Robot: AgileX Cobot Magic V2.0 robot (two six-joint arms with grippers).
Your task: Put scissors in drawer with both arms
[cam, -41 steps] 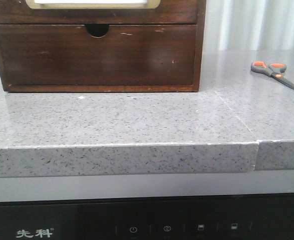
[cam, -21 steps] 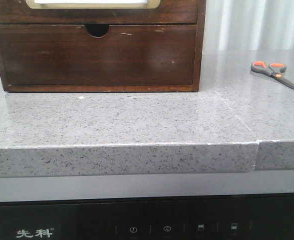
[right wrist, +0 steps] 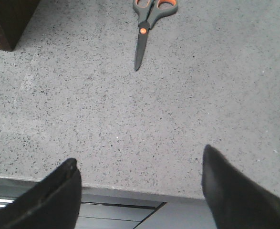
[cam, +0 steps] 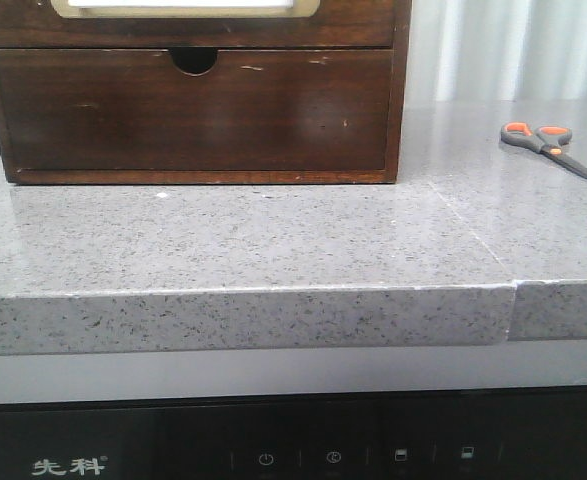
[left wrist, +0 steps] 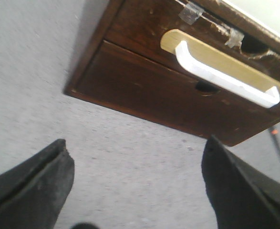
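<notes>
The scissors (cam: 547, 144) lie flat on the grey counter at the right; they have dark handles, orange-lined loops and closed blades. They also show in the right wrist view (right wrist: 147, 23), far ahead of my right gripper (right wrist: 140, 155), which is open and empty over the counter's front edge. The drawer (cam: 353, 25) with the cream-rimmed panel is the upper one of the wooden cabinet, shut, and mostly cut off in the front view. In the left wrist view the drawer (left wrist: 142, 26) carries a white handle (left wrist: 225, 76). My left gripper (left wrist: 136, 141) is open and empty above the counter before the cabinet. Neither arm shows in the front view.
The lower plain drawer (cam: 193, 110) with a half-moon notch is shut below the task drawer. The speckled counter (cam: 273, 240) has a seam (cam: 513, 285) at the right front. A dark appliance panel (cam: 293, 455) lies below the counter edge.
</notes>
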